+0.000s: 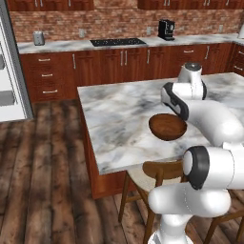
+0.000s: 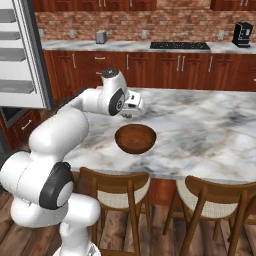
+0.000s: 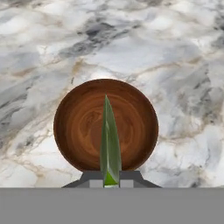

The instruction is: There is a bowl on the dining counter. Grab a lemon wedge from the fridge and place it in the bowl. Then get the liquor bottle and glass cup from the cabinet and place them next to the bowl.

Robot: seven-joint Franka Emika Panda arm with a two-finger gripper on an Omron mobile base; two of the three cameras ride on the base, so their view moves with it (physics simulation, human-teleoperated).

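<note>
Right up close in the hand view, the two-finger gripper [image 3: 111, 183] has its dark tips pinched together on a thin green lemon wedge [image 3: 109, 144], a narrow pointed sliver standing straight up from between them. Directly beyond the wedge sits the round, dark brown wooden bowl [image 3: 83, 124], its grained inside bare, so the wedge hangs above the bowl's middle and apart from it. From the right base view, the gripper [image 2: 131, 113] hovers just behind and above the bowl [image 2: 135, 138], the white arm bent over from the lower left. The bowl rests on the dining counter [image 2: 210, 130], a big island with a white-grey veined marble top on red-brown wood, near the edge closest to the robot. Tucked under that near edge are two wooden stools [image 2: 207, 200] with pale woven seats. Over on the left of the right base view stands the tall grey steel fridge [image 2: 22, 60], door open and white shelves showing. Farther back runs the long marble wall counter [image 1: 62, 45] over red-brown cabinets, carrying a black cooktop [image 1: 117, 42], a black coffee machine [image 1: 166, 29] and a small steel toaster [image 1: 38, 37], with the red brick wall [image 1: 95, 21] behind.
</note>
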